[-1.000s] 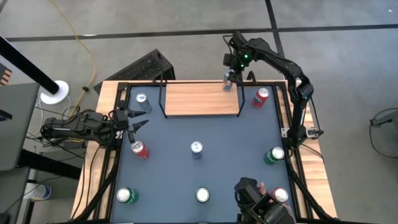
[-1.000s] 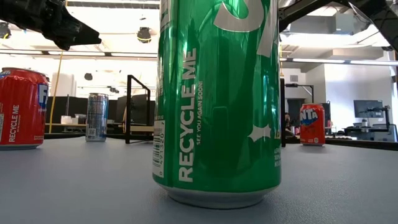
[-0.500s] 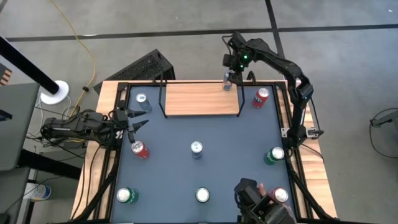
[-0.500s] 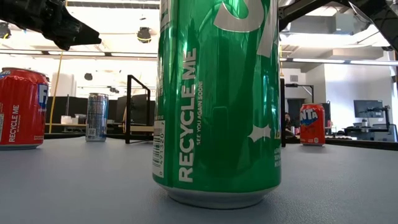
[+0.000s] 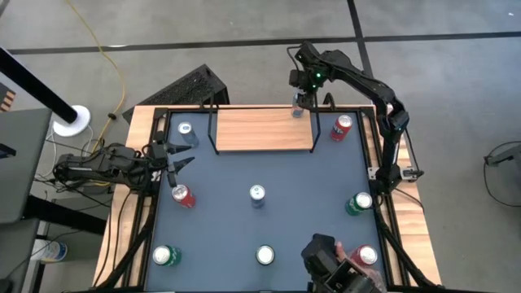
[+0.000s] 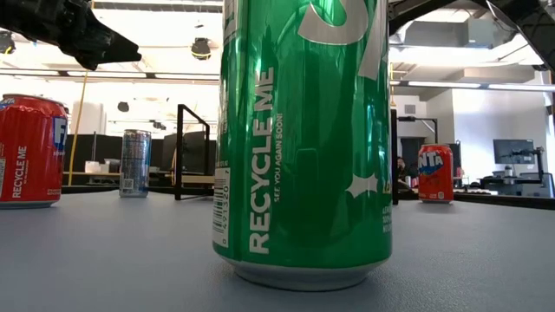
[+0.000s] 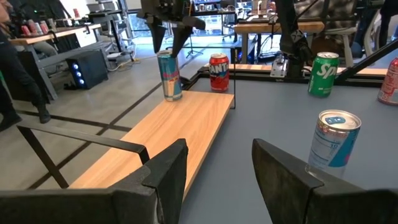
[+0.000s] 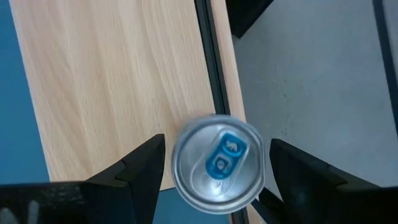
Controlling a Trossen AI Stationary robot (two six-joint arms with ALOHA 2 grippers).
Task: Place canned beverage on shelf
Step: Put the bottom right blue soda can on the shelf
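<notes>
Right gripper (image 8: 211,165) fingers spread around silver can (image 8: 217,163) on shelf (image 5: 262,129); left gripper (image 7: 217,165) fingers apart, empty

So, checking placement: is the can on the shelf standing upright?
Upright: the can stands on the shelf; the right pincer sees its lid squarely from above.

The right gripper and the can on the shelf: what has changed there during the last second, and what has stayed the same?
The right gripper has risen a little from the slim can, which stands on the far right corner of the shelf; its fingers are spread beside the can's top, no longer holding it. The can, the other cans on the table and the left gripper, open at the table's left edge, stayed as they were.
</notes>
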